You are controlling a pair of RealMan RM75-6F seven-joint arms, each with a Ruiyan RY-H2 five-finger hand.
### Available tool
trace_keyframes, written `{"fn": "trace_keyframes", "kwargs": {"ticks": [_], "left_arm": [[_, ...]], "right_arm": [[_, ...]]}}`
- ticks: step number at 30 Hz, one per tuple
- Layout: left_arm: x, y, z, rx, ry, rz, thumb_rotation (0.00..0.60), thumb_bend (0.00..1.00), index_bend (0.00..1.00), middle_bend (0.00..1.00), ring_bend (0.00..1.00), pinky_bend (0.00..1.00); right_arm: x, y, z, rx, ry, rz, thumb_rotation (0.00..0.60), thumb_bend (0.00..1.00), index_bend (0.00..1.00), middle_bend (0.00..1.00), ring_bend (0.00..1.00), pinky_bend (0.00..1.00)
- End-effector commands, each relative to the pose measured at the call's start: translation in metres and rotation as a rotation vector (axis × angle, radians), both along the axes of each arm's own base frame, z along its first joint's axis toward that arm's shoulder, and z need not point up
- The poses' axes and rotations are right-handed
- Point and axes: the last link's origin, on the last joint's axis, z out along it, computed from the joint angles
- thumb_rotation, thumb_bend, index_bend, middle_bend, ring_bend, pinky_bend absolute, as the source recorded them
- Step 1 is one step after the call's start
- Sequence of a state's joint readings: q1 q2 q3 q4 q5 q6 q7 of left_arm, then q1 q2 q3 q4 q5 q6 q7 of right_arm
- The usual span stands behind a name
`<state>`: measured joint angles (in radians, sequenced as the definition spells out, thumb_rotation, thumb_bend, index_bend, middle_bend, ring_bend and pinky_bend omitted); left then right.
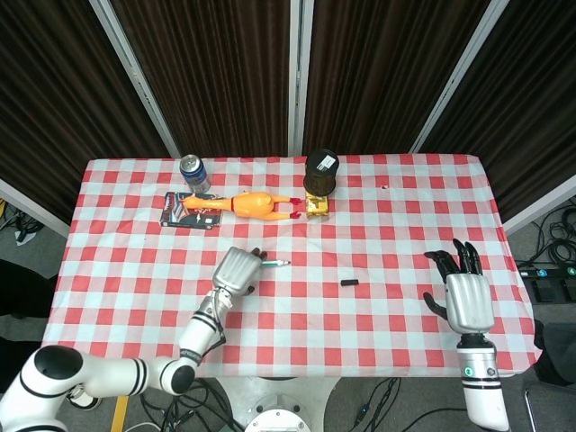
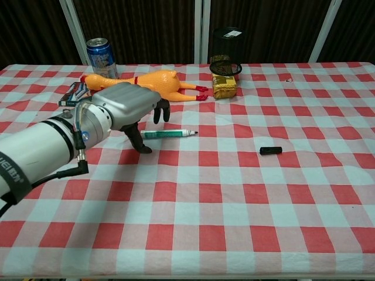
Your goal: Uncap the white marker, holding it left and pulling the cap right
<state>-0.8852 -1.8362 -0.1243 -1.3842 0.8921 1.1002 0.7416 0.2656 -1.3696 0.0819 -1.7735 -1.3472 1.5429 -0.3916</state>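
Cap was off, marker back on the tabletop, so we were pretty much done.

By our read the uncapping itself was finished: the small black cap (image 2: 270, 150) lay by itself on the red-and-white checked tabletop (image 2: 234, 234), well apart from the white marker with the green label (image 2: 167, 134), which rested flat on the cloth with its bare tip pointing right. Our left hand (image 2: 132, 108) sat right over the marker's rear end, fingers spread and lifted, holding nothing as far as we could tell, maybe just a thumb tip near the barrel. Our right hand (image 1: 468, 292) hung released with fingers apart near the right edge of the tabletop, empty. Only pulling the arms clear looked left to do.
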Motion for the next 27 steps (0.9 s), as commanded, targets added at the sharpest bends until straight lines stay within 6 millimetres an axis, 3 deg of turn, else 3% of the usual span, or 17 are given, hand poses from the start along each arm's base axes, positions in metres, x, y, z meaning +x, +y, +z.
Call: {"fn": "trace_keyframes", "kwargs": {"ticks": [1, 3, 5, 8, 11, 17, 20, 27], "left_arm": [[-0.004, -0.001, 0.035, 0.097, -0.039, 0.034, 0.6, 0.15, 0.33, 0.35, 0.82, 0.78], [-0.017, -0.005, 0.059, 0.171, -0.086, 0.068, 0.6, 0.18, 0.34, 0.35, 0.75, 0.75], [-0.036, -0.012, 0.084, 0.26, -0.142, 0.098, 0.6, 0.2, 0.33, 0.33, 0.6, 0.66], [-0.07, -0.031, 0.115, 0.381, -0.196, 0.111, 0.6, 0.21, 0.31, 0.27, 0.35, 0.45], [-0.106, -0.056, 0.139, 0.462, -0.16, 0.075, 0.6, 0.22, 0.31, 0.24, 0.22, 0.26], [-0.17, -0.112, 0.163, 0.481, -0.163, 0.183, 0.6, 0.22, 0.3, 0.23, 0.19, 0.2], [-0.191, -0.138, 0.169, 0.491, -0.169, 0.236, 0.6, 0.22, 0.3, 0.23, 0.19, 0.2], [-0.208, -0.177, 0.179, 0.54, -0.163, 0.286, 0.6, 0.22, 0.3, 0.23, 0.19, 0.19]], "right_arm": [[-0.002, 0.004, 0.002, -0.004, -0.003, 0.0, 0.6, 0.06, 0.26, 0.27, 0.04, 0.05], [-0.006, 0.01, 0.002, -0.004, -0.006, 0.0, 0.6, 0.06, 0.26, 0.27, 0.04, 0.05], [-0.012, 0.015, 0.002, -0.018, 0.002, 0.005, 0.6, 0.06, 0.25, 0.22, 0.02, 0.04], [-0.02, 0.024, 0.002, -0.029, 0.009, 0.045, 0.6, 0.09, 0.18, 0.11, 0.0, 0.01], [-0.032, 0.035, 0.001, -0.041, 0.018, 0.075, 0.6, 0.11, 0.08, 0.06, 0.0, 0.0], [-0.057, 0.068, 0.001, -0.025, 0.099, 0.055, 0.6, 0.16, 0.05, 0.05, 0.0, 0.0], [-0.072, 0.081, 0.007, -0.029, 0.103, 0.019, 0.6, 0.2, 0.05, 0.06, 0.0, 0.0], [-0.102, 0.098, 0.013, -0.024, 0.102, -0.065, 0.6, 0.22, 0.05, 0.06, 0.0, 0.0]]}}
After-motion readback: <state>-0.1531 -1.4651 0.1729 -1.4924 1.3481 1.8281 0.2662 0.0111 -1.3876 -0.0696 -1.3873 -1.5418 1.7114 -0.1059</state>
